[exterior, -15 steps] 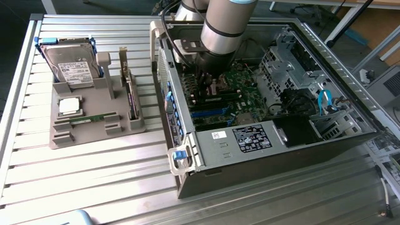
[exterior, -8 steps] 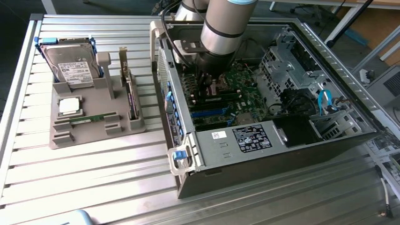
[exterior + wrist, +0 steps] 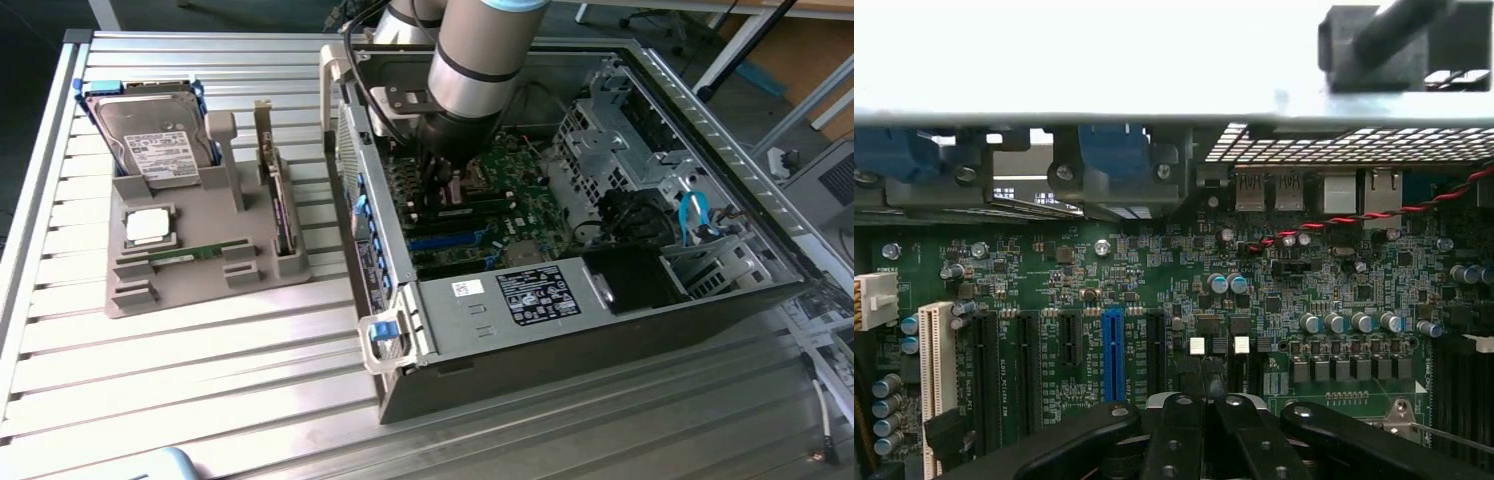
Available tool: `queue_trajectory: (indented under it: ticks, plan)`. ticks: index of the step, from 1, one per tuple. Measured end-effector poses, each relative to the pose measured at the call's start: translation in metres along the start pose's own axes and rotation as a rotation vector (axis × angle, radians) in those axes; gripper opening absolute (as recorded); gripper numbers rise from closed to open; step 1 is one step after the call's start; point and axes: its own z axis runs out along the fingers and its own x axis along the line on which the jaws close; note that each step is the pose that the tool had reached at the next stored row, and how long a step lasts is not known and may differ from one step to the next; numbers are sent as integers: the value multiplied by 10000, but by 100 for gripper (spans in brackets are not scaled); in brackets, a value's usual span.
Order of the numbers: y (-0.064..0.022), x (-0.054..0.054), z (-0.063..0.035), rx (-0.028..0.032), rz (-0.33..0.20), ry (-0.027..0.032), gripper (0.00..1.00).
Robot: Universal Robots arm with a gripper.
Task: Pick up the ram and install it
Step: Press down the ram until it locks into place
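Arm down in the case (image 3: 574,330) over the board (image 3: 1154,290), gripper (image 3: 1217,400) closed, on nothing; one ram (image 3: 198,254) flat in the grey tray (image 3: 200,290), looks light, stiff, fragile, so take it by the long edges

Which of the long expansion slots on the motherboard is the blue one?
The blue plastic expansion slot on the green motherboard. It stands upright in the wrist view between black slots of similar shape, with a white slot further off; colour alone sets it apart.
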Motion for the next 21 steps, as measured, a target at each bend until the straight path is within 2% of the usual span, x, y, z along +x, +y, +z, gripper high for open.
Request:
queue_trajectory:
  ticks: [21]
  plan:
    - [-1,1,29,3,0,-7,11]
